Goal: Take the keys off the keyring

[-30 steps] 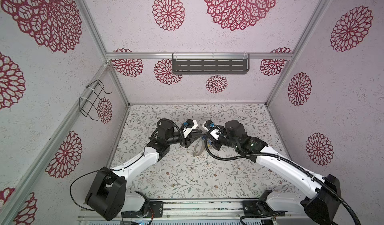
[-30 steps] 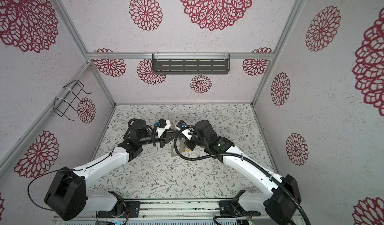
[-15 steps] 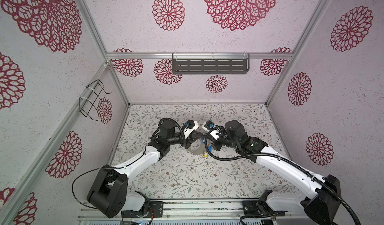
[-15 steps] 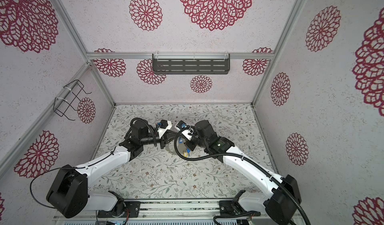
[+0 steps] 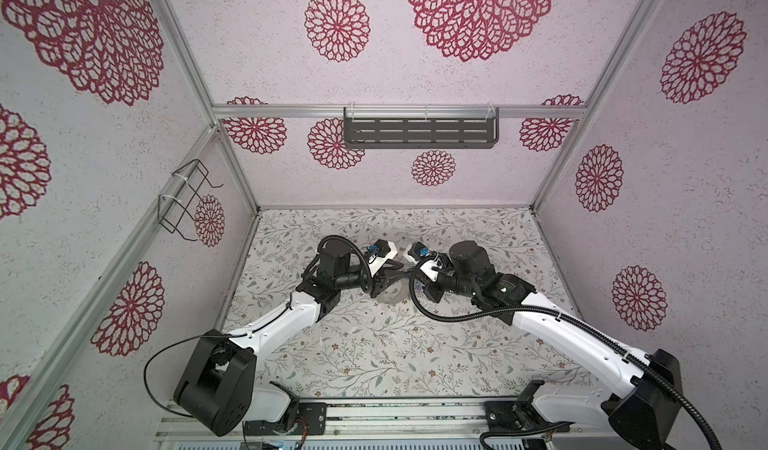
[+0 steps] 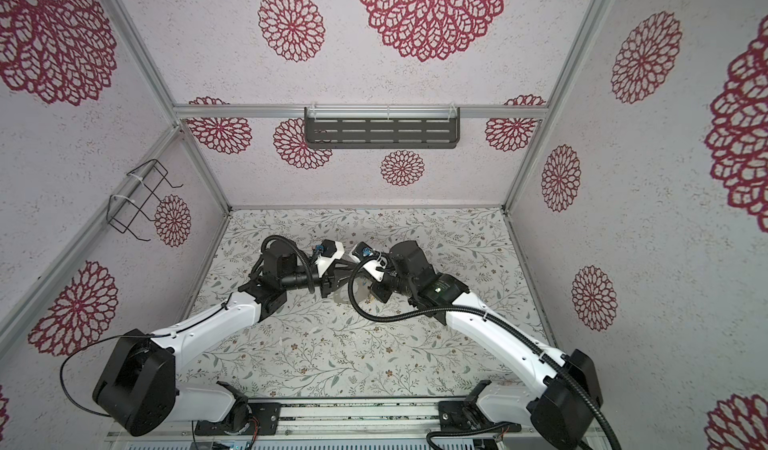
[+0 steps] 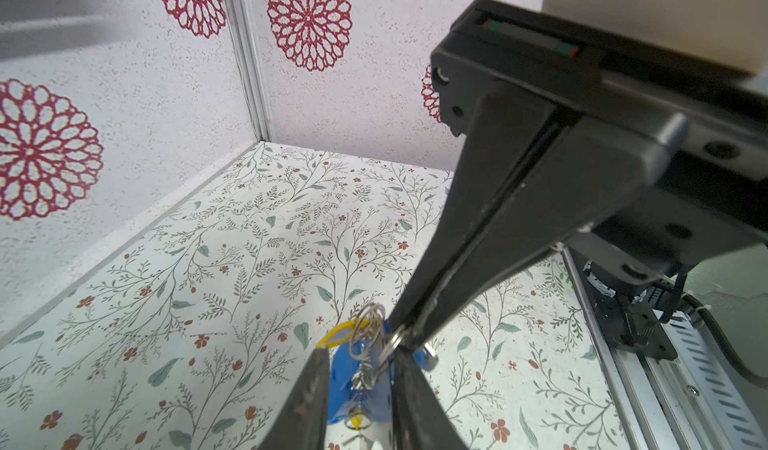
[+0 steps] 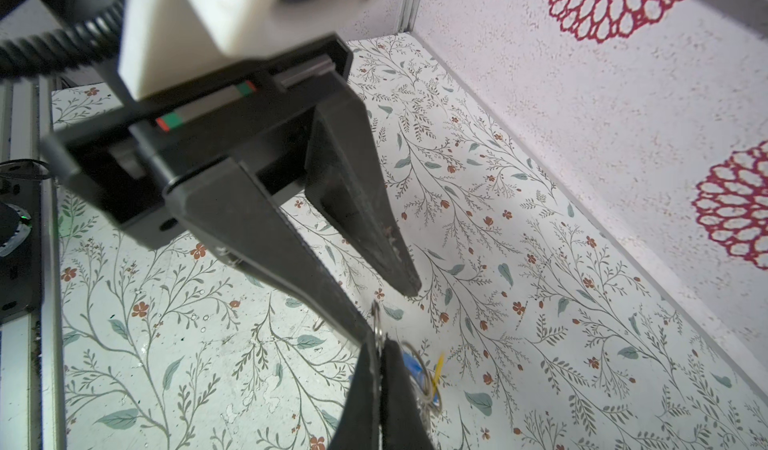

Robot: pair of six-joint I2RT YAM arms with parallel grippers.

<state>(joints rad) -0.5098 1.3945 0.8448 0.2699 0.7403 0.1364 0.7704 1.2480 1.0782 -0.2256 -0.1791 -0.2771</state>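
Observation:
Above the floral floor, the two grippers meet tip to tip at mid-table. My right gripper [image 8: 379, 346] is shut on the thin metal keyring [image 7: 392, 342], which shows as a wire edge [image 8: 376, 323] just past its tips. The keys hang below it: a blue tag [image 7: 340, 377] and a yellow tag [image 7: 336, 333], also seen as blue [image 8: 411, 364] and yellow [image 8: 436, 375]. My left gripper [image 7: 361, 354] stands open, its fingers on either side of the hanging cluster, and one fingertip [image 8: 361, 323] lies against the ring. In both top views the cluster is hidden under the wrists; the left gripper [image 5: 397, 270] shows.
A dark slotted shelf [image 5: 419, 133] hangs on the back wall and a wire basket [image 5: 187, 202] on the left wall. The metal base rail [image 5: 374, 414] runs along the front edge. Walls close in the floor on three sides.
My left gripper has barely moved, but its jaws have spread wider. The right arm has stayed put, still shut.

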